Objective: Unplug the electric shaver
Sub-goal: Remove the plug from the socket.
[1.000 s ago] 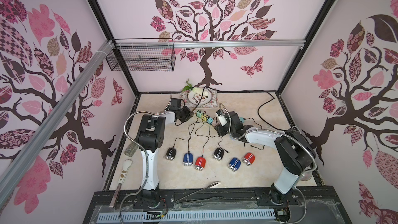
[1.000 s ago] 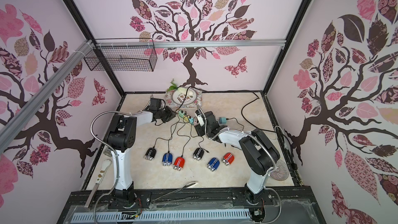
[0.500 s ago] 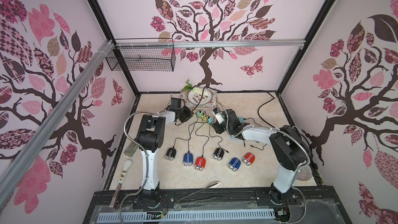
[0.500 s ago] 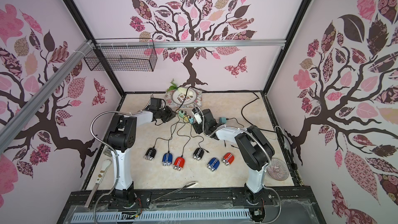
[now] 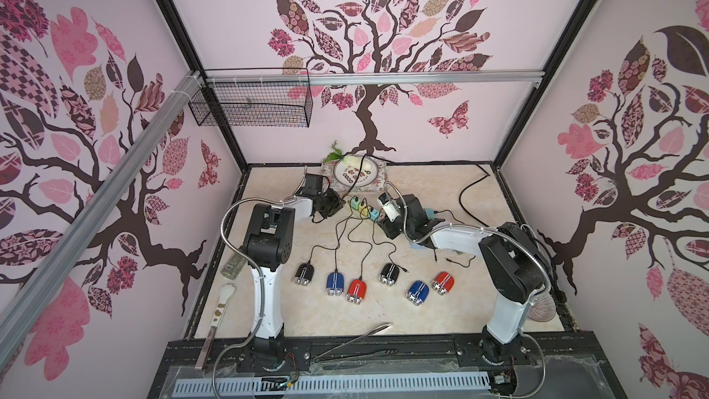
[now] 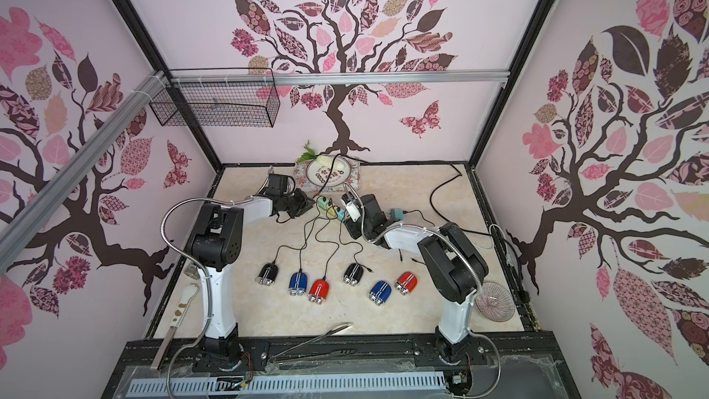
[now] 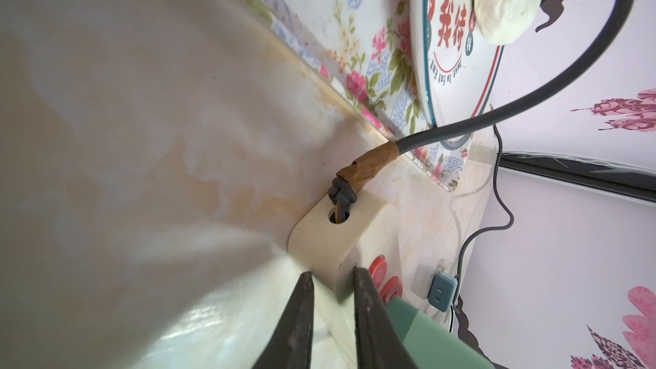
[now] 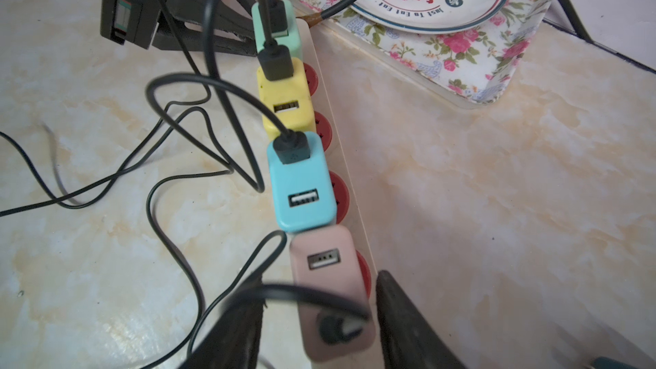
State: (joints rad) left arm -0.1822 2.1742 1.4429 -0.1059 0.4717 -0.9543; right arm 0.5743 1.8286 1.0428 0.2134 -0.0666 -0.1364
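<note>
Over on the left, the cream plastic power strip (image 7: 330, 243) has the left fingers at its end, part-open, not shut on it. Small rounded electric shavers (image 5: 356, 290) are lined up on the tabletop (image 5: 307, 320), corded to it. The pink plastic adapter (image 8: 326, 278) is straddled by the right fingers (image 8: 408, 331), part-open, nothing gripped. Its stiff black plug (image 8: 337, 330) looks the place to be pinched, not the limp, light cord.

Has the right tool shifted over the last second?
Yes, slightly. In both top views the right tool has edged closer to the blue adapter on the power strip.
</note>
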